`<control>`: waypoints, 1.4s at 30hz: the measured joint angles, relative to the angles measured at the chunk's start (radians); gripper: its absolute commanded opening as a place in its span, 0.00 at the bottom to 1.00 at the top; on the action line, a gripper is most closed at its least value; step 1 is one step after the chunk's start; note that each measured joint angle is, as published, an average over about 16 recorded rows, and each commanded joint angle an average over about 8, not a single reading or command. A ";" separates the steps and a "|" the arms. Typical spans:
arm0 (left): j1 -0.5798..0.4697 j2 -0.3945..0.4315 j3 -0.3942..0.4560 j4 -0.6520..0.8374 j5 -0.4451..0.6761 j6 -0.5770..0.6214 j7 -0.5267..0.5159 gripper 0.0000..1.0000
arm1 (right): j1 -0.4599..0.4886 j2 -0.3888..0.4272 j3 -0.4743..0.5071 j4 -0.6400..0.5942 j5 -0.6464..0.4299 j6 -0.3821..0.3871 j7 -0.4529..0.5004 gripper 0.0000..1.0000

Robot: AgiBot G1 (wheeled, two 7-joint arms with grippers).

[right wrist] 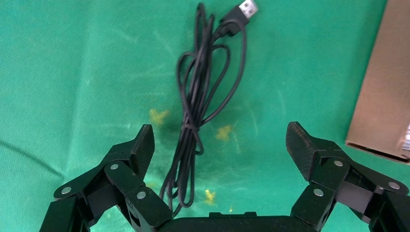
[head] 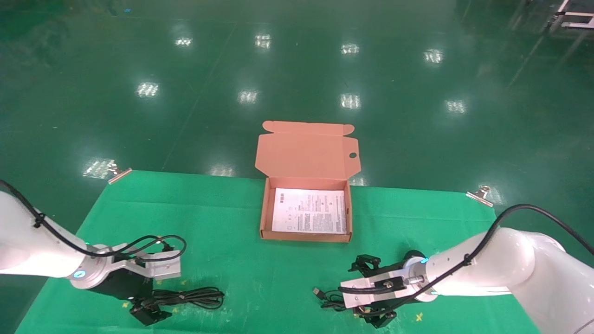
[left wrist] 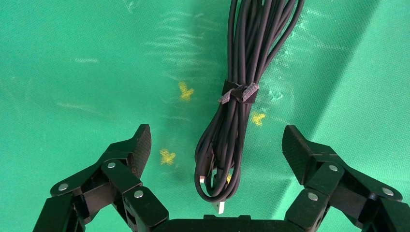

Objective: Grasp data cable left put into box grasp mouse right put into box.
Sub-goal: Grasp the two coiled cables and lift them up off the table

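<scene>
Head view shows both arms low over the green cloth (head: pixel 222 222): left gripper (left wrist: pixel 215 145), fingers spread, straddles the data cable (left wrist: pixel 241 92); right gripper (right wrist: pixel 220 145), spread too, straddles the mouse's cord (right wrist: pixel 203 92). Between them, farther back, sits the open box (head: pixel 264 213).

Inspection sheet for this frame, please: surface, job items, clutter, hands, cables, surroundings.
Surface: green cloth on the table, yellow cross marks, clipped at both far corners.
Job's things: data cable lies bundled and tied on the cloth; box is open with a white printed sheet inside; mouse body is hidden, only its cord and USB plug show.
Clutter: nothing seen.
Hands: left hand is open, straddling the data cable's end; right hand is open over the mouse cord.
Cables: black arm cables run along both arms.
Surroundings: glossy green floor.
</scene>
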 measured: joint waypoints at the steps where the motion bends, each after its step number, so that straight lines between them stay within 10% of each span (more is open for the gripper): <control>1: -0.001 0.001 0.001 0.004 0.001 -0.002 0.004 0.00 | 0.000 -0.002 0.000 -0.004 0.001 0.001 -0.002 0.14; 3: -0.001 0.003 0.001 0.010 0.002 -0.005 0.009 0.00 | 0.001 -0.005 0.001 -0.011 0.003 0.001 -0.004 0.00; 42: 0.001 -0.001 -0.001 -0.006 -0.002 0.005 0.002 0.00 | 0.000 0.001 0.000 0.002 -0.001 -0.002 0.002 0.00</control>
